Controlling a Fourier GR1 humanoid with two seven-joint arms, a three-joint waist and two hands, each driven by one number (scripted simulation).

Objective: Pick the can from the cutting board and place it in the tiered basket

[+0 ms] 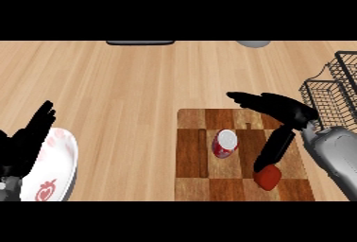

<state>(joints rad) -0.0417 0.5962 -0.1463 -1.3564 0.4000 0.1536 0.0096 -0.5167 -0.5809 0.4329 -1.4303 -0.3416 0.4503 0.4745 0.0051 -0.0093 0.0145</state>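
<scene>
A red and white can (226,143) stands upright on the checkered wooden cutting board (191,142), near the board's middle. My right hand (282,111) hovers over the board's right part, open, its fingers stretched leftward beyond the can and its thumb (274,146) hanging down just right of the can without touching it. The black wire tiered basket (333,94) stands at the right edge, beside my right forearm. At the lower left my left hand (31,134) rests open, fingers up.
A red rounded object (267,177) lies on the board's lower right, under my thumb tip. A white plate with red pattern (52,170) sits at the lower left. A dark flat item (140,42) and a grey object (254,43) show at the counter's far edge.
</scene>
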